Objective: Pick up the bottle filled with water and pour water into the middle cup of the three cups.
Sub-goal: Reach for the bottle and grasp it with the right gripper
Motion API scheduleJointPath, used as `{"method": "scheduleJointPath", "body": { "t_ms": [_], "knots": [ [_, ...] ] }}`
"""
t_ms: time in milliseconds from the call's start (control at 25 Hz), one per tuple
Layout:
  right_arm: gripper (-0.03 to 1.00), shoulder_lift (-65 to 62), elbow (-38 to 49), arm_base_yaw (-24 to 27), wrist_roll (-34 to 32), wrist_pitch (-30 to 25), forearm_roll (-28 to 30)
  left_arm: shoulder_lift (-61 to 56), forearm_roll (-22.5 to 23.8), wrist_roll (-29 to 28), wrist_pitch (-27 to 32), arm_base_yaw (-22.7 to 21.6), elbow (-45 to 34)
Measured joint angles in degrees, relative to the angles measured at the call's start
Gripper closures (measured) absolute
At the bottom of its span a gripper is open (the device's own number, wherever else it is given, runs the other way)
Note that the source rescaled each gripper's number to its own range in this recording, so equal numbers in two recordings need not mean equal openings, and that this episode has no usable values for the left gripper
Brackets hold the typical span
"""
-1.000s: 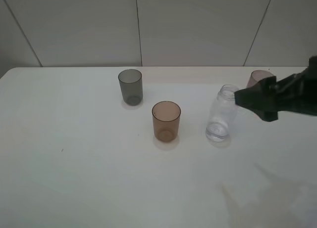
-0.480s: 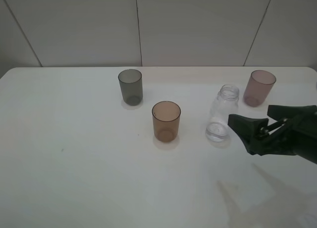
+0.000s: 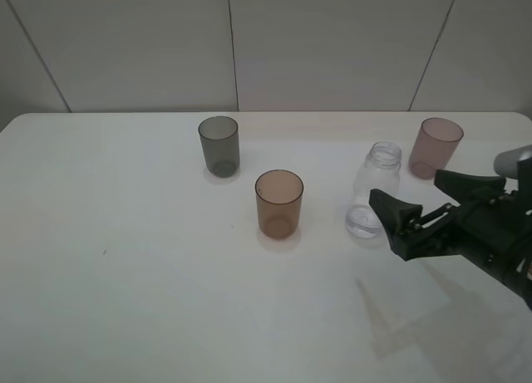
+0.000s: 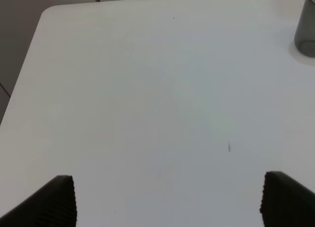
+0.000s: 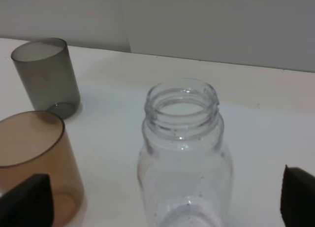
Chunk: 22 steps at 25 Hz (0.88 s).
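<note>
Reaching step: the right gripper (image 3: 406, 186), jaws wide, is just beside the bottle (image 3: 374, 179) and must next close around it

I judge my station to be a robotics lab or test cell. The plain white bench (image 3: 125, 316) has rounded far corners. Behind its far edge stands a blank grey panelled wall (image 3: 332, 42) with thin seams.

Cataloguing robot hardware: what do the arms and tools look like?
Right tool: matte black, two wedge-shaped fingers tapering to tips, pale fittings between their bases, a rounded grey part behind. Left tool: only two black fingertips with ribbed edges show. No markings visible.
</note>
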<state>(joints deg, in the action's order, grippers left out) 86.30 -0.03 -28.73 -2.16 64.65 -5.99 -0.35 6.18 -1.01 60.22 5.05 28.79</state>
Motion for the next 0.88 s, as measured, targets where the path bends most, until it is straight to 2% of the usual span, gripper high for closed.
{"method": "scheduleJointPath", "body": {
  "t_ms": [80,280,480,880],
  "knots": [
    [-0.03,6.2,0.0,0.0,0.0,3.2,0.2,0.0,0.0,0.0,0.0,0.0,0.0],
    [-0.03,16.3,-0.2,0.0,0.0,3.7,0.3,0.0,0.0,0.0,0.0,0.0,0.0],
    [-0.03,17.3,-3.5,0.0,1.5,4.2,0.2,0.0,0.0,0.0,0.0,0.0,0.0],
    [-0.03,23.0,-10.9,0.0,1.7,4.4,-3.8,0.0,0.0,0.0,0.0,0.0,0.0]
  ]
}}
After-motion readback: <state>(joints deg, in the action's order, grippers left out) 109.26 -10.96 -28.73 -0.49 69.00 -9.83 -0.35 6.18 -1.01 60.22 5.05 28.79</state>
